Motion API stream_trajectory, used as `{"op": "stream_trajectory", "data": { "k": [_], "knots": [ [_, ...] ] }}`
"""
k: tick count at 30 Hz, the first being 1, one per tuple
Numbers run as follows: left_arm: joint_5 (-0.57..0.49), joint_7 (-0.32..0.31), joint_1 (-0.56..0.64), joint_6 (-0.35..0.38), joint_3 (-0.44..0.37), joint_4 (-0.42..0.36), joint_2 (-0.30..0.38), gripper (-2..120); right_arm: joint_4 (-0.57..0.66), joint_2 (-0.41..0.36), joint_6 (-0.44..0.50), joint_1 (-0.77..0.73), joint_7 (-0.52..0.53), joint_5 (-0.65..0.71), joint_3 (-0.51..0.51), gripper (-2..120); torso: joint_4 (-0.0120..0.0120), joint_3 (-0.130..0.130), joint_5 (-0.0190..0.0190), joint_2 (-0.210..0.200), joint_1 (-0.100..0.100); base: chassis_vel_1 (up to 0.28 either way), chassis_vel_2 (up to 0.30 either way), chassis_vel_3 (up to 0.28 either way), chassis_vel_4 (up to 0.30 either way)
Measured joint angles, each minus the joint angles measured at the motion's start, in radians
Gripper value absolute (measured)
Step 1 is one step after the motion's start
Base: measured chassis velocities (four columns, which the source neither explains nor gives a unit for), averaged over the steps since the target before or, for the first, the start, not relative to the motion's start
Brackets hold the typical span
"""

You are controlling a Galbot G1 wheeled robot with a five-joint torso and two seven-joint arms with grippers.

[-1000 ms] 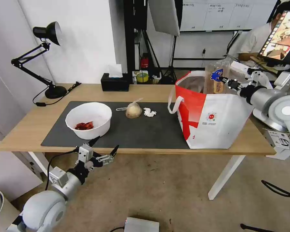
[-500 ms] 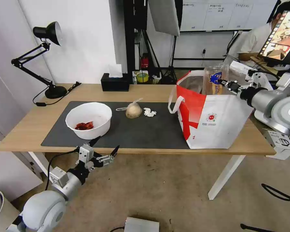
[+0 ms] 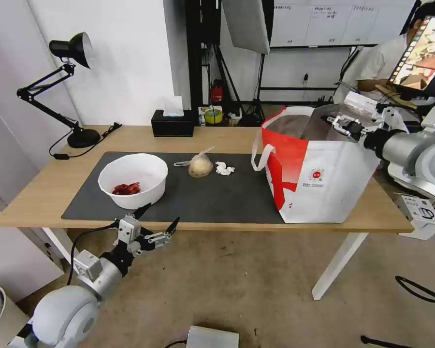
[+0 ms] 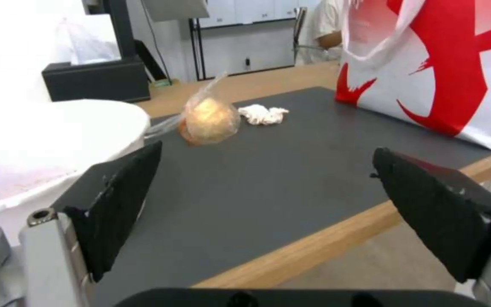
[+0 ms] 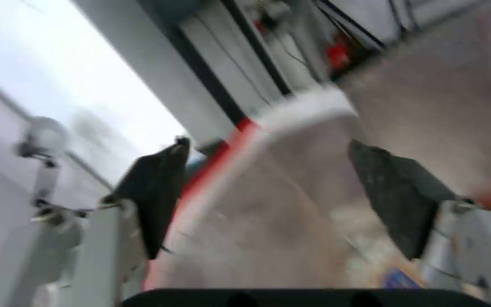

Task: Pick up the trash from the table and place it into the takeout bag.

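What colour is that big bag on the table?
The takeout bag is white with bold red patches and a small round red logo; the head view shows it best.

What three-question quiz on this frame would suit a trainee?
1. True or false: the right gripper is open above the takeout bag.
2. Which lies nearest the bag: A white bowl, B knotted clear bag, C crumpled tissue?
3. Fill in: the left gripper hangs open just off the table's ____ edge.

Key: 1 true; 2 C; 3 front.
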Motion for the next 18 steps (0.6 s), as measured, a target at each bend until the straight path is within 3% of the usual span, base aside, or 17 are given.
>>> {"op": "stream_trajectory", "data": {
  "k": [8, 12, 14, 18],
  "knots": [
    [0.005, 0.000, 0.010, 0.000, -0.014, 0.001, -0.007, 100, 0.072, -0.025, 0.066, 0.005, -0.198, -0.207, -0.089, 99, 0.0001, 0.000, -0.0001, 0.000, 0.000, 0.000, 0.000, 0.000, 0.000],
    [0.012, 0.000, 0.013, 0.000, -0.021, 0.003, -0.011, 100, 0.114, -0.053, 0.095, -0.012, -0.304, -0.321, -0.128, 100, 0.0002, 0.000, 0.0000, 0.000, 0.000, 0.000, 0.000, 0.000, 0.000],
    [0.017, 0.000, 0.018, -0.002, -0.032, 0.005, -0.013, 100, 0.170, -0.089, 0.122, -0.050, -0.420, -0.429, -0.154, 100, 0.0002, 0.000, -0.0001, 0.000, 0.000, 0.000, 0.000, 0.000, 0.000],
    [0.029, -0.008, 0.019, -0.003, -0.037, 0.006, -0.016, 100, 0.211, -0.107, 0.133, -0.096, -0.446, -0.469, -0.158, 100, 0.0001, 0.000, 0.0000, 0.000, 0.000, 0.000, 0.000, 0.000, 0.000]
  ]
}}
